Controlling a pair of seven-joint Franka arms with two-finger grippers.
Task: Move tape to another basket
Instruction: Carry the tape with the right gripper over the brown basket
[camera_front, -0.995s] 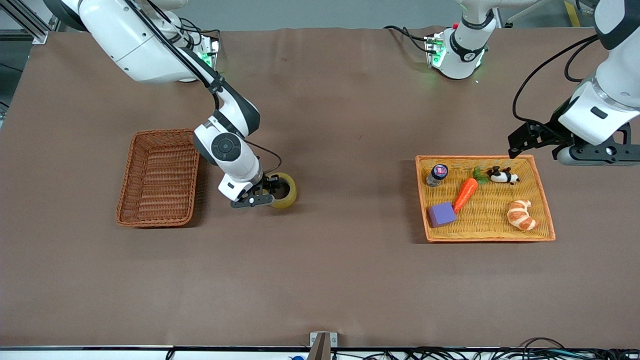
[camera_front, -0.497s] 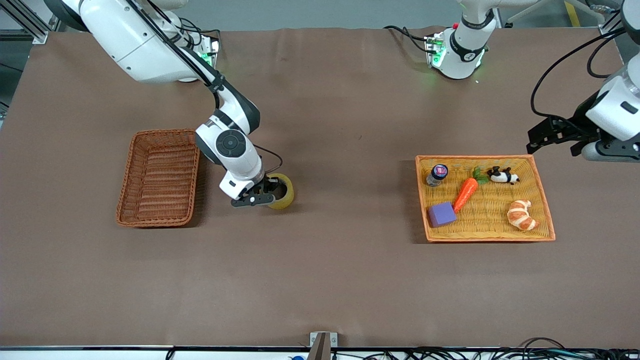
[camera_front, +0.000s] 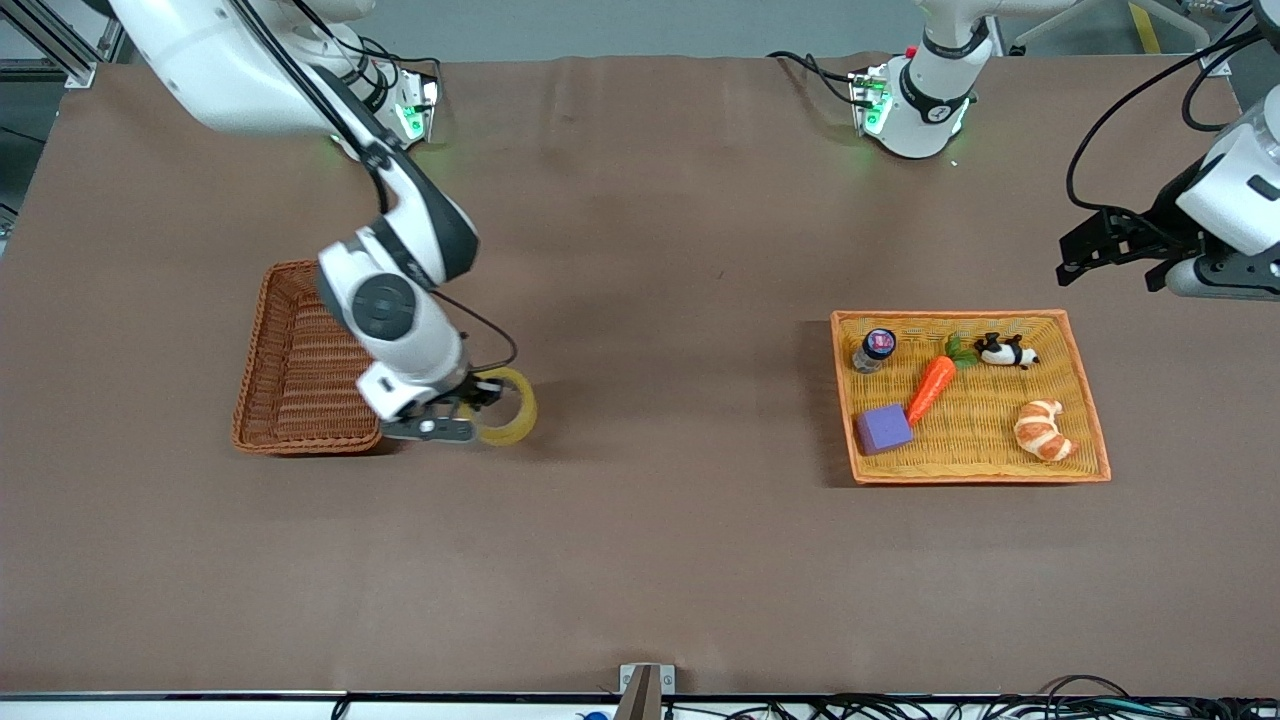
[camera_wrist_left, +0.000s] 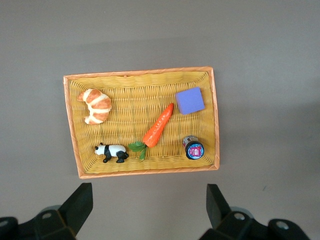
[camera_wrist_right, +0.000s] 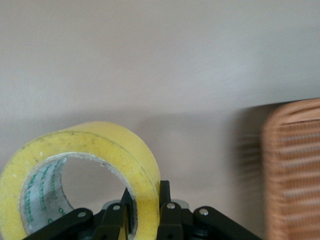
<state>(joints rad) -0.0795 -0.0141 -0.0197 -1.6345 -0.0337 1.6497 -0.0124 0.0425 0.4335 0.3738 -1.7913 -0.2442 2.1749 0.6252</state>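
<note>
The tape (camera_front: 512, 410), a yellowish ring, hangs well above the brown table with my right gripper (camera_front: 478, 406) shut on its wall. One finger is inside the ring and one outside. The right wrist view shows the same grip: the tape (camera_wrist_right: 100, 146) is pinched in the right gripper (camera_wrist_right: 146, 198). The reddish-brown wicker basket (camera_front: 290, 350) lies right beside the held roll toward the right arm's end, and its rim (camera_wrist_right: 295, 170) shows in the right wrist view. My left gripper (camera_front: 1080, 255) hangs open and waiting above the table by the yellow tray; its open fingers (camera_wrist_left: 149, 200) hold nothing.
A yellow tray with an orange rim (camera_front: 950, 315) lies toward the left arm's end. It holds a croissant (camera_front: 1042, 430), a carrot (camera_front: 930, 388), a toy panda (camera_front: 1005, 351), a purple block (camera_front: 883, 428) and a small jar (camera_front: 876, 348). The left wrist view shows the same tray (camera_wrist_left: 140, 73).
My right gripper closed on the tape, lifted it and carried it toward the wicker basket. The left arm drew back from the yellow tray, then held still.
</note>
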